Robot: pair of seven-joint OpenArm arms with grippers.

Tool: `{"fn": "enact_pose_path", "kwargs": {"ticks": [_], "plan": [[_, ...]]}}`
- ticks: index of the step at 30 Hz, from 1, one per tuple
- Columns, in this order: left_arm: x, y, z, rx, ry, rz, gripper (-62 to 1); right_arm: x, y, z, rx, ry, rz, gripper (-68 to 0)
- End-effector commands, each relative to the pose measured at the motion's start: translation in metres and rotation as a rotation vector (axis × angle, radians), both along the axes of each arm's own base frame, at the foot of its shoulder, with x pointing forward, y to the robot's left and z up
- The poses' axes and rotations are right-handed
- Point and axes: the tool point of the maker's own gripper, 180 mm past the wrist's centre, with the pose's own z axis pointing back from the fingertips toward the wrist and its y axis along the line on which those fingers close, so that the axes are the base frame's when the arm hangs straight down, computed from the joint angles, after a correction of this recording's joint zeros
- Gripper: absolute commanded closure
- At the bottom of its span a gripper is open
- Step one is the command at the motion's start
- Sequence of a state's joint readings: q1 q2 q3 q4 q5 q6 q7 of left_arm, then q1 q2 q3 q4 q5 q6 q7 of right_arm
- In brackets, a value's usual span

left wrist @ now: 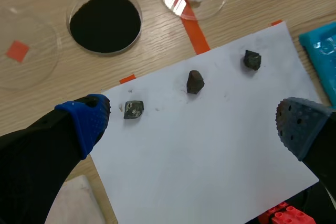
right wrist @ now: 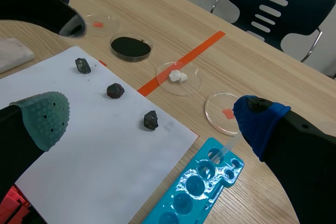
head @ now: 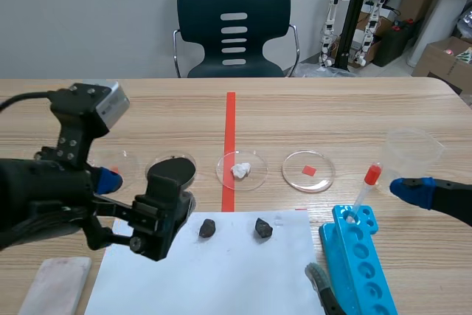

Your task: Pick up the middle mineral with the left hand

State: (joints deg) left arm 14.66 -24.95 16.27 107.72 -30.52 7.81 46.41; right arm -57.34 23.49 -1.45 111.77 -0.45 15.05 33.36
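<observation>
Spread wide, empty: left pincer [left wrist: 194, 124], above a white paper sheet [left wrist: 210, 156]. Just ahead of its gap, on the sheet, untouched: the middle dark angular mineral lump [left wrist: 195, 82]. Beside its blue-padded finger, a speckled grey stone [left wrist: 133, 109]; beyond, a third dark stone [left wrist: 252, 60].

Bright, even indoor light washes the table [head: 354, 116]; glare streaks 1 clear dish [left wrist: 177, 1], the middle mineral [left wrist: 195, 82] casting faint shadow.
</observation>
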Motion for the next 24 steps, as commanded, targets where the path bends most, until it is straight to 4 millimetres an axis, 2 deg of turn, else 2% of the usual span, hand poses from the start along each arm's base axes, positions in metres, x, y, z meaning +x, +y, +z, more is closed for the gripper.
{"fn": "enact_pose_path", "kwargs": {"ticks": [1, 5, 12, 21, 24], "plan": [[0.006, 0.001, -0.006, 0.008, 0.023, 0.034, -62.3, 0.006, 0.001, 0.014, 0.023, -0.046, -0.003, -67.9], [0.015, -0.005, -0.021, 0.041, 0.094, 0.072, -62.3, 0.006, 0.001, 0.014, 0.023, -0.046, -0.003, -67.9], [0.027, -0.021, -0.035, 0.065, 0.156, 0.147, -62.3, 0.006, 0.001, 0.014, 0.023, -0.046, -0.003, -67.9], [0.039, -0.054, -0.040, 0.132, 0.138, 0.120, -62.3, 0.006, 0.001, 0.014, 0.023, -0.046, -0.003, -67.9], [0.041, -0.058, -0.045, 0.159, 0.167, 0.141, -62.3, 0.006, 0.001, 0.014, 0.023, -0.046, -0.003, -67.9]]}}
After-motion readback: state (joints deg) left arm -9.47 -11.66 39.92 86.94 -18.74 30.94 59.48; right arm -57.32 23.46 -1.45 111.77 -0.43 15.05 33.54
